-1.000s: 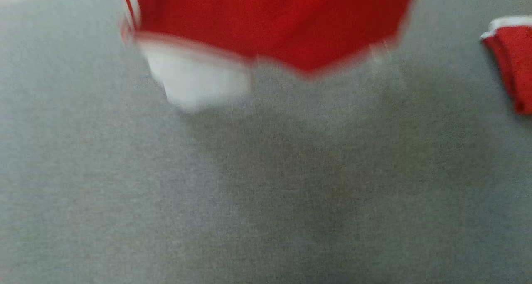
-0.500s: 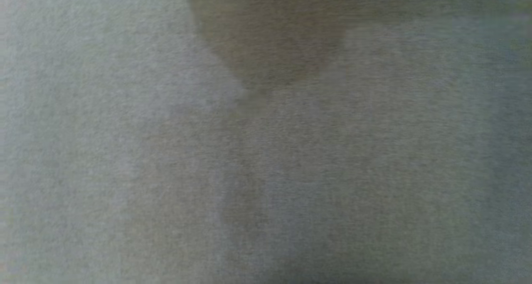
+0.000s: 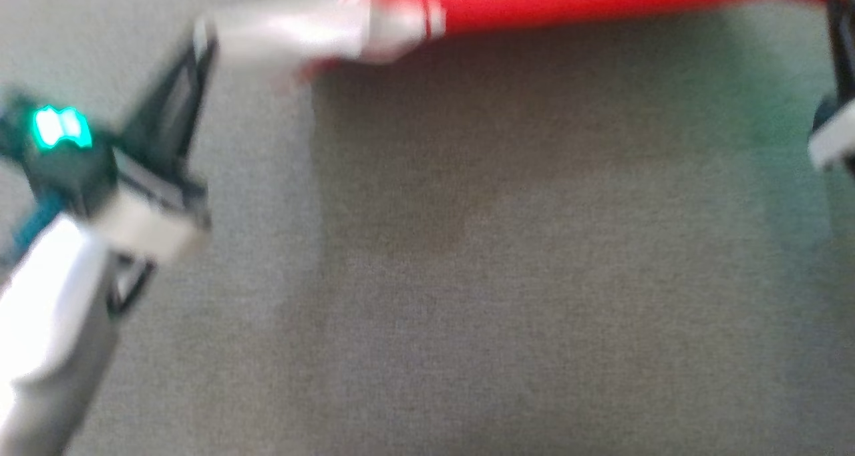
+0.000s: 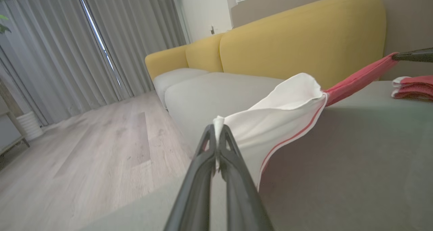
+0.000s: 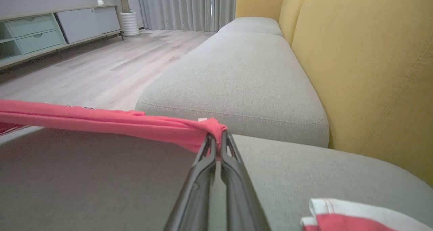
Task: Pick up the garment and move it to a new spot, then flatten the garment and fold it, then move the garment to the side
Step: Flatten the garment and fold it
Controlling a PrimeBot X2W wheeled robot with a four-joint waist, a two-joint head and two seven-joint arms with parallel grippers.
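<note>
The garment [image 3: 601,2] is red with a white sleeve [image 3: 287,29] and hangs stretched between my two grippers along the top of the blurred head view, above the grey cushion [image 3: 501,276]. My left gripper [image 3: 204,32] is shut on the white sleeve's edge. The left wrist view shows this grip [image 4: 216,128], with white cloth [image 4: 280,112] running off to red. My right gripper [image 3: 833,2] is shut on the red end. In the right wrist view it [image 5: 216,136] pinches a bunched red corner [image 5: 101,121].
A second red and white garment lies folded [image 4: 412,87] on the grey cushion near my right gripper [image 5: 355,217]. The yellow sofa back [image 5: 365,72] runs along the far side. Wooden floor [image 4: 84,156] lies past the cushion's left edge.
The head view has shifted a lot. It showed the garment's lower edge, then bare grey cushion, and now both grippers with the garment taut between them.
</note>
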